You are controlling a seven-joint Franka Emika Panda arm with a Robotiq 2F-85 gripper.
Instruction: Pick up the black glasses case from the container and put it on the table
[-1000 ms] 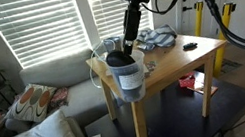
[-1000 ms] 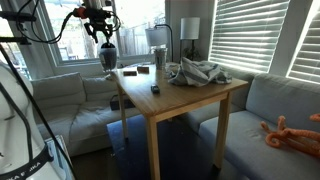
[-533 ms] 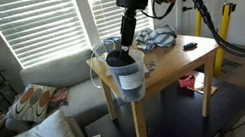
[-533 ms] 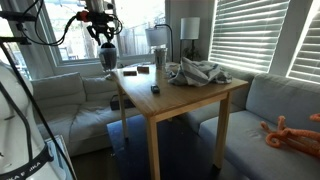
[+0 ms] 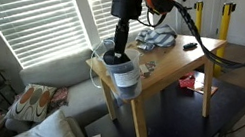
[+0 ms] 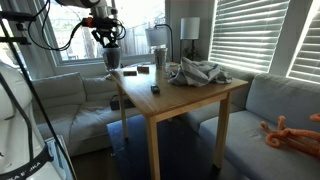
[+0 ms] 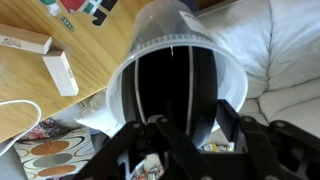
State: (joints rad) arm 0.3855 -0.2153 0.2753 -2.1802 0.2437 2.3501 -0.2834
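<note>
In an exterior view, the gripper (image 5: 115,52) comes down from the top middle of the frame to the mouth of the container (image 5: 127,81), which stands at the near left corner of the table (image 5: 177,59). A dark shape sits right at the tub's mouth under the fingers, probably the black glasses case (image 5: 113,59). A crumpled grey cloth (image 5: 155,39) lies at the back of the table, and a small flat black oval (image 5: 190,45) lies to the right.

In the exterior view from across the room, the gripper (image 6: 111,50) and container (image 6: 112,64) are small in the upper left, at the far corner of the table (image 6: 190,98). The case cannot be made out. This view shows a metallic jar (image 6: 158,60).

The wrist view looks straight down into the container (image 7: 165,25). Black fills its mouth, so the case's outline cannot be told from the dark inside. The gripper (image 7: 195,125) enters from the bottom edge with its jaws apart, closing around the dark case. Two light wooden blocks lie on the table (image 7: 90,50) at the upper left.
</note>
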